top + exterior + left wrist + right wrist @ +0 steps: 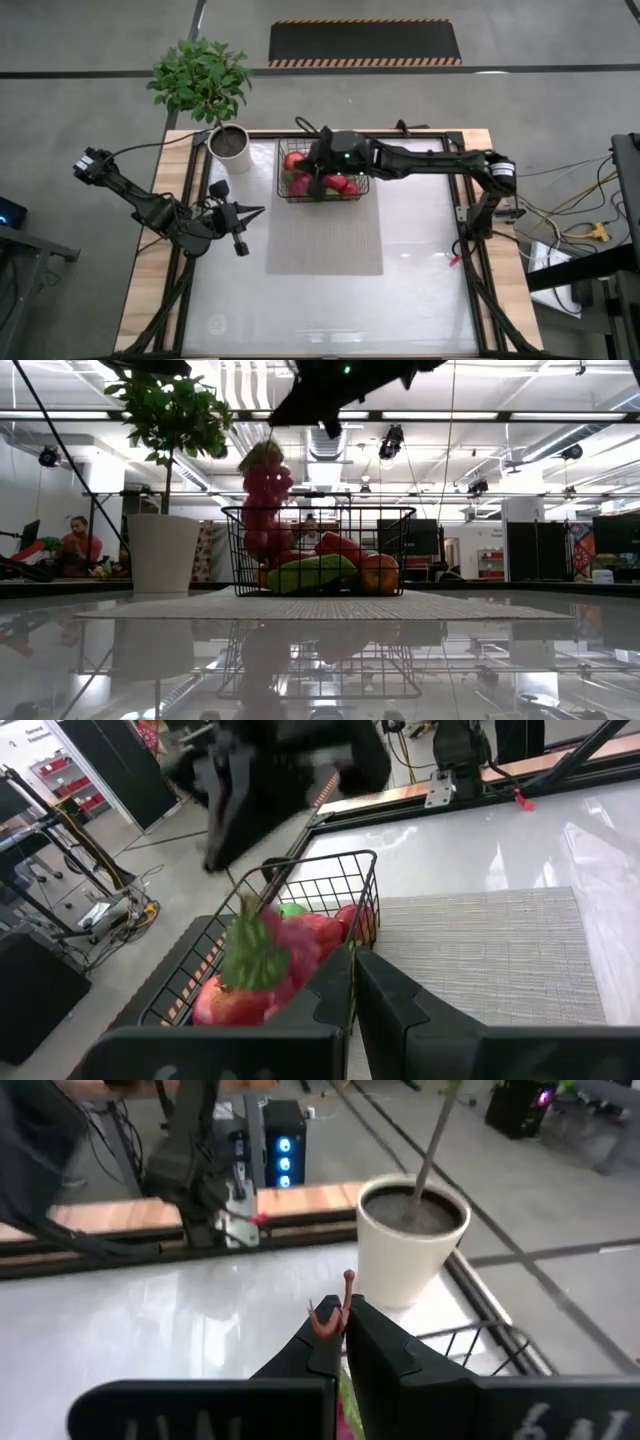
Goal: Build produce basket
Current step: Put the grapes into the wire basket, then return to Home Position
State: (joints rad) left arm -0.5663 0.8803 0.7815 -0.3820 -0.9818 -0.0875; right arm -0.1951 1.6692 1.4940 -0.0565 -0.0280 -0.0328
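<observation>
Black wire-mesh basket (pixel 322 180) on a grey woven mat (pixel 325 235) toward the far side of the glossy surface (pixel 420 280), already loaded with produce (pixel 330 572): red, green and orange pieces. Right gripper (pixel 342 1320) above the basket's edge, clamped shut on a thin reddish stem (pixel 348 1285), pinkish-red grape bunch (pixel 262 495) dangling below it over the basket rim. Left gripper (pixel 258 211) shut and empty, parked just left of the mat. White plant pot (pixel 230 145) near the basket's far-left corner.
</observation>
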